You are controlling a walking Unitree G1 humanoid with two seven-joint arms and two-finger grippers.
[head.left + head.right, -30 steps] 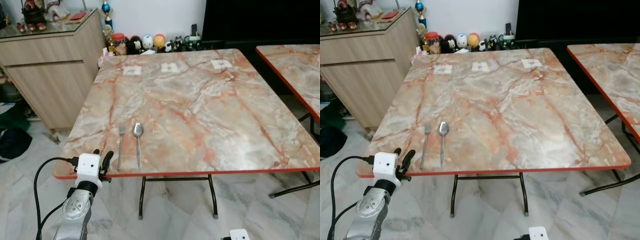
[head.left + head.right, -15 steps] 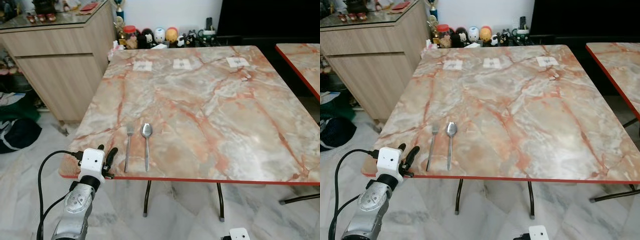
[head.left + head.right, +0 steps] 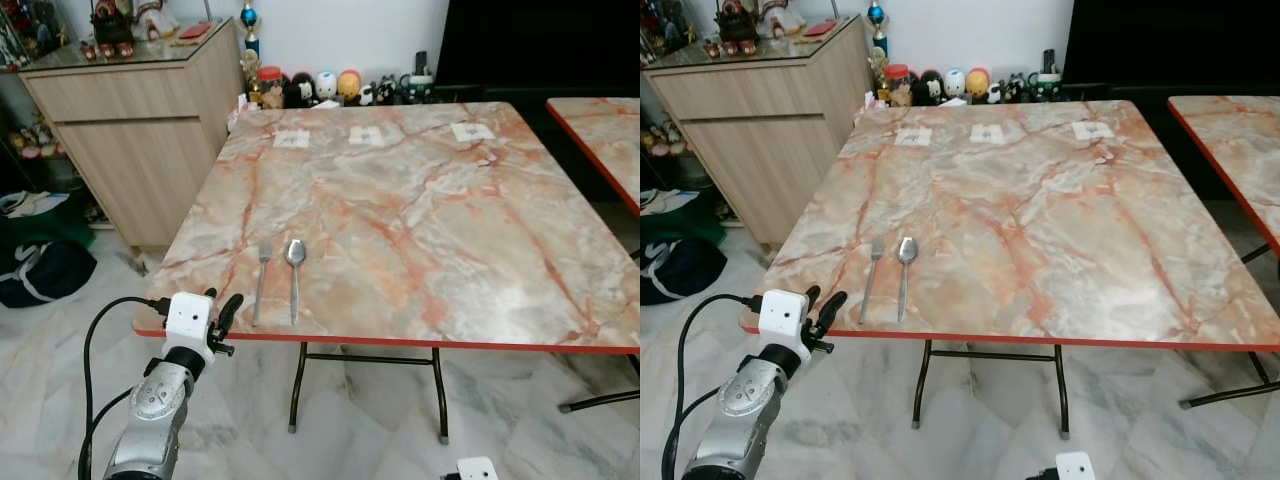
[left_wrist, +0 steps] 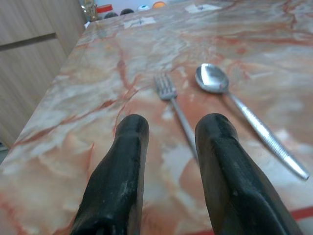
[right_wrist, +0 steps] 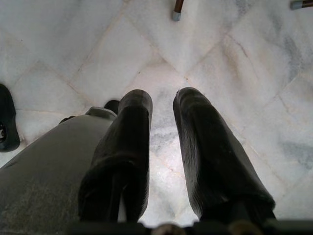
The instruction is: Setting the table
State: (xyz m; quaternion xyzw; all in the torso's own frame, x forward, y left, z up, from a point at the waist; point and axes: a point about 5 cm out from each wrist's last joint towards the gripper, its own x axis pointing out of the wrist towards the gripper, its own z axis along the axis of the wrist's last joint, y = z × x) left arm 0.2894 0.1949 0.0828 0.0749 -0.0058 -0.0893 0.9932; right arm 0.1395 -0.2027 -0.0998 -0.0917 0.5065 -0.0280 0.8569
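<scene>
The head camera has swung, not the cutlery; left gripper (image 3: 222, 312), fingers apart and empty, hovers at the table's (image 3: 420, 210) seven-o'clock corner beside the placed fork (image 3: 259, 282) and spoon (image 3: 294, 275); right gripper (image 5: 161, 127), slightly parted, hangs idle.

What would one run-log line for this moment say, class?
left gripper: open, empty, at table near edge, left of fork | right gripper: open, idle over floor | fork and spoon: side by side, untouched

A home dining room: a pink-veined marble-patterned folding table (image 3: 420, 210) stands on white marble floor tiles (image 3: 360, 430), beside a light wooden sideboard (image 3: 140, 130) topped with ornaments, with round toy figurines (image 3: 325, 85) lined along the wall.
</scene>
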